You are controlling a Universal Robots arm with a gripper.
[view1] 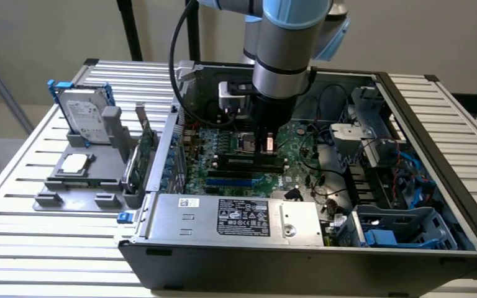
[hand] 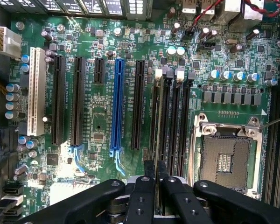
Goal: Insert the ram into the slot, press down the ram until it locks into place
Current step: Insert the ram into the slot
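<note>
My gripper (hand: pixel 156 179) reaches down into the open computer case (view1: pixel 437 155) over the motherboard. Its two black fingers (hand: pixel 148 173) are shut on the ram (hand: pixel 157 126). In the wrist view the ram is edge-on, a thin strip running along the slot (hand: pixel 161 100). That slot is the one among several parallel black memory sockets (hand: pixel 179 116) that lies closest to the long expansion slots. In the exterior view the gripper (view1: pixel 266 152) stands upright above the black sockets (view1: pixel 243 163). How deep the ram sits in the slot I cannot tell.
A blue slot (hand: pixel 116 107), black expansion slots (hand: pixel 77 98) and a white one (hand: pixel 36 93) lie beside the memory sockets, with the CPU socket (hand: pixel 228 156) on their other side. The power supply (view1: pixel 230 214) and cables (view1: pixel 330 180) crowd the case. A hard drive (view1: pixel 85 118) and a green card (view1: pixel 145 155) stand outside it.
</note>
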